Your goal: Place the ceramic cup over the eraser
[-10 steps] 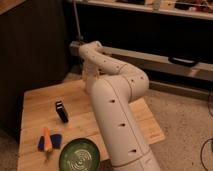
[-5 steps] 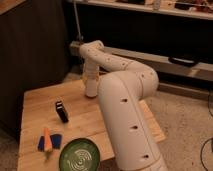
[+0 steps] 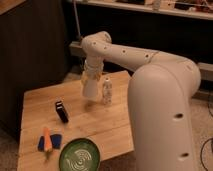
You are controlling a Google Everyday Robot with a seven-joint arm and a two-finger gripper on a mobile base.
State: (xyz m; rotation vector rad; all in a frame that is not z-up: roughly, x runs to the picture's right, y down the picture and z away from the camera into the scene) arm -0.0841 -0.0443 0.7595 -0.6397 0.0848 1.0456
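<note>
The hand (image 3: 92, 80) hangs above the back middle of the wooden worktop (image 3: 107, 125), pointing straight down from the end of the big white arm (image 3: 150, 80). It is closed on the top of the cup (image 3: 91, 90), its pale yellowish fingers (image 3: 87, 78) pressed against the cup's upper part.

The cup is small, plain and white, with no handle. It is narrower where the hand grips it and wider at the bottom, so it seems to be held mouth down. Its lower edge appears to sit well clear of the wood, with a dark shadow just beneath it.

Just beside the cup, to its right in the camera view, a slim pale bottle (image 3: 106, 90) stands upright on the worktop, close to the cup but apparently not touching it.

The eraser (image 3: 61, 111) stands upright on the wood, in front of the cup and to its left, apart from it. It is a small black block with a thin lighter band near its top.

Nearer the front left corner lies a blue pad (image 3: 54, 142) with an orange stick (image 3: 46, 138) across it. A green plate (image 3: 80, 156) sits at the front edge.
</note>
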